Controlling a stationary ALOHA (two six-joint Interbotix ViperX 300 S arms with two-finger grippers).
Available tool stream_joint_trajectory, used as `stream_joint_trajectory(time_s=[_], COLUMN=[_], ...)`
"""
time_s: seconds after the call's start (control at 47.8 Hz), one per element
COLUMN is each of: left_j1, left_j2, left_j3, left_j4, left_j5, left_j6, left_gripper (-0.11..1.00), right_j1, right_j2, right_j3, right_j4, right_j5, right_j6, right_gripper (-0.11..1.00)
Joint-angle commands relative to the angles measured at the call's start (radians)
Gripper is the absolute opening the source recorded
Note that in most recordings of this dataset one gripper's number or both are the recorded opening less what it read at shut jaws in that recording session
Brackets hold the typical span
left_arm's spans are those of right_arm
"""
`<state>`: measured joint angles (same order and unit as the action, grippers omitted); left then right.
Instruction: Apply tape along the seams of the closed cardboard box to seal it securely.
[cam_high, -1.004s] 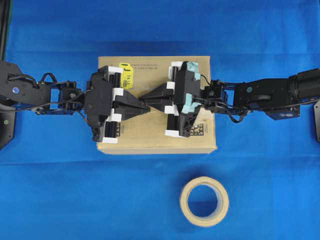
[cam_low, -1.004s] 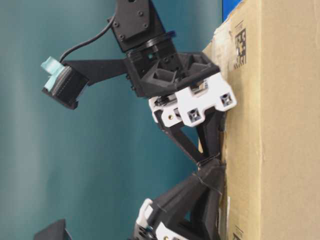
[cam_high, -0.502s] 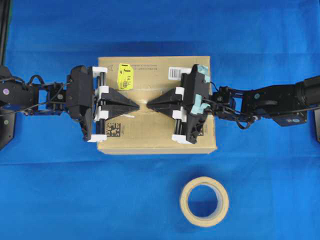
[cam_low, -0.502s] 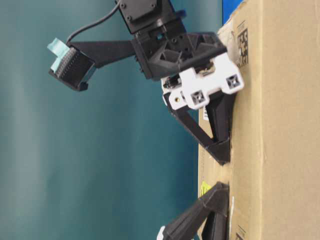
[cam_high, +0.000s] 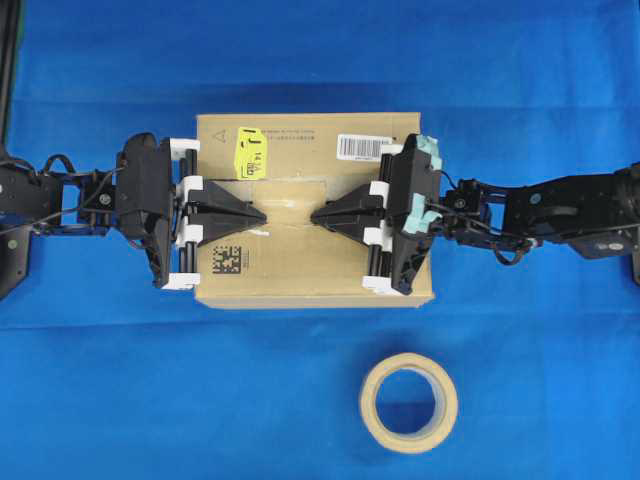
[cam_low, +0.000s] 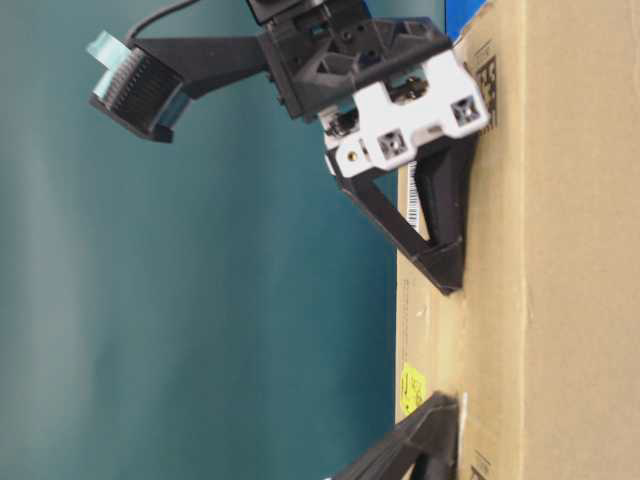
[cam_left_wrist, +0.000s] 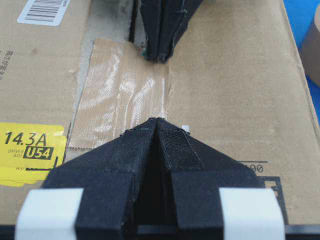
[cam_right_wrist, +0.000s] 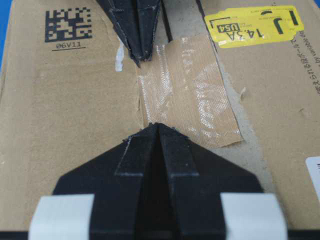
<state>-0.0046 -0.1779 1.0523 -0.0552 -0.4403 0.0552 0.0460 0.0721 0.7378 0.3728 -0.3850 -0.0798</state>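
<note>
A short tan strip of paper-like tape (cam_left_wrist: 122, 97) already lies flat across the centre seam (cam_high: 290, 222) of the brown cardboard box (cam_high: 300, 275); seam beyond each tip looks untaped. The left end effector (cam_high: 262, 214) and right end effector (cam_high: 316, 216), both clenched and empty, point inward at its opposite ends.

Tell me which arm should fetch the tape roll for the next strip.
Right, probably. The tape roll lies in front of the cardboard box, nearer the right pincer than the left pincer. Both are shut and hold nothing.
</note>
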Motion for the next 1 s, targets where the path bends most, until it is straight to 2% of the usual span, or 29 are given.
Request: stream_joint_trajectory(time_s=[0.0, 0.167, 0.335, 0.69, 0.983], left_j1=[-0.017, 0.0, 0.006, 0.023, 0.028], left_j2=[-0.071, -0.202, -0.353, -0.712, -0.945], left_j3=[-0.04, -0.104, -0.103, 0.014, 0.164], left_j4=[0.008, 0.011, 0.011, 0.011, 0.011], left_j5=[0.046, 0.255, 0.391, 0.549, 0.606], left_j6=[0.009, 0.038, 0.041, 0.041, 0.028], left_gripper=[0.0, 0.0, 0.0, 0.0, 0.0], right_j1=[0.029, 0.028, 0.017, 0.0, 0.0], right_j2=[-0.063, -0.218, -0.379, -0.704, -0.865], right_j3=[0.018, 0.038, 0.092, 0.268, 0.393], right_j4=[-0.006, -0.008, -0.008, -0.008, -0.008], right_j5=[0.006, 0.023, 0.06, 0.163, 0.233], right_j6=[-0.011, -0.072, -0.118, -0.127, -0.127], right_gripper=[0.0, 0.0, 0.0, 0.0, 0.0])
